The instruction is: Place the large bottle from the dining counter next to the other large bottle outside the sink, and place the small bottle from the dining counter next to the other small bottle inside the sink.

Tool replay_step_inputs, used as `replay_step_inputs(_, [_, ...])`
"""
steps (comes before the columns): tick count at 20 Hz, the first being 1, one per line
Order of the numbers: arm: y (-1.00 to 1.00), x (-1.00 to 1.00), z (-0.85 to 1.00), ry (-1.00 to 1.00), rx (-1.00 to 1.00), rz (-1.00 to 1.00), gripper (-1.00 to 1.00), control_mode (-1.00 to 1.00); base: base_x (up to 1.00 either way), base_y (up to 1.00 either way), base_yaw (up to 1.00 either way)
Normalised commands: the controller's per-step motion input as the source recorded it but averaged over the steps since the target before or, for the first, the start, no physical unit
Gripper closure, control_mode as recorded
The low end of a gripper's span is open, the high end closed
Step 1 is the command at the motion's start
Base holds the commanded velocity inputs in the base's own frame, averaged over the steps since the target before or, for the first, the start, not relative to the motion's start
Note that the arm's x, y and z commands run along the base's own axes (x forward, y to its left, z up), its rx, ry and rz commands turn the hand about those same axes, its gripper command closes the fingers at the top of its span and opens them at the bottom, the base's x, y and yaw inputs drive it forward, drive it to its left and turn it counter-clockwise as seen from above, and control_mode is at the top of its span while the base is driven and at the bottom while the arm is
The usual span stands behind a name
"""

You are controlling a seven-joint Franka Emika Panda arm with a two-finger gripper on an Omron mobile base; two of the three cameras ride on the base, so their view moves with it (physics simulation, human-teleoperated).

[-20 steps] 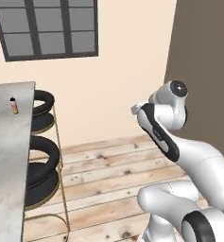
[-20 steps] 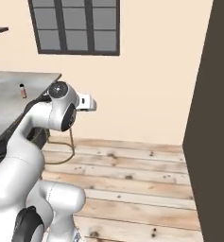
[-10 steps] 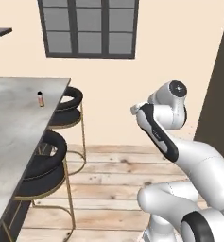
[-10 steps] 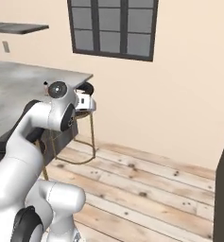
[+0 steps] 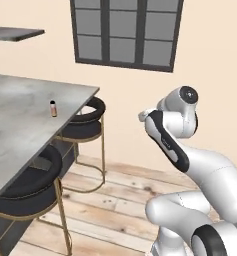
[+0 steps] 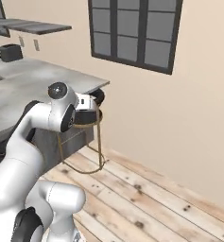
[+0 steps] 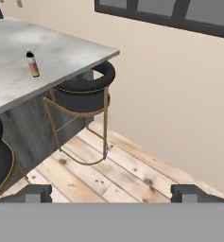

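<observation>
Gripper (image 7: 111, 193) is wide open and empty, fingertips (image 7: 35, 193) spread to both sides of the hand view, with bare plank floor (image 7: 127, 175) between them. Arm is folded up high, hand held in the air off the corner of the dining counter (image 5: 25, 120), not touching anything. Small bottle (image 5: 53, 108) stands upright on the grey counter top, near the edge on the stool side, well apart from the gripper; in the hand view it sits up and left (image 7: 33, 64), dark cap, yellow-to-pink body. Two black round stools with gold legs are tucked under the counter edge: the far stool (image 5: 85, 122) just beside the counter corner, the near stool (image 5: 30, 187) lower left in the left base view. Dark-framed window (image 5: 125, 32) on the beige wall behind. Grey wall shelf (image 6: 35, 26) up left in the right base view, and a dark box (image 6: 10, 52) at the far end of the counter; can't tell what it is.
</observation>
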Motion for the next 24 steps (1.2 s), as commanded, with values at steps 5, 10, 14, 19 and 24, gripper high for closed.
replay_step_inputs(5, [0.00,0.00,0.00,0.00,0.00,0.00,-1.00,1.00,0.67,-0.80,0.49])
replay_step_inputs(10, [0.00,0.00,0.00,0.00,0.00,0.00,-1.00,1.00,0.43,-0.68,0.50])
replay_step_inputs(14, [0.00,0.00,0.00,0.00,0.00,0.00,-1.00,1.00,0.35,-0.60,0.52])
replay_step_inputs(19, [0.00,0.00,0.00,0.00,0.00,0.00,-1.00,1.00,0.24,-0.47,0.51])
replay_step_inputs(24, [0.00,0.00,0.00,0.00,0.00,0.00,-1.00,1.00,0.11,-0.30,0.46])
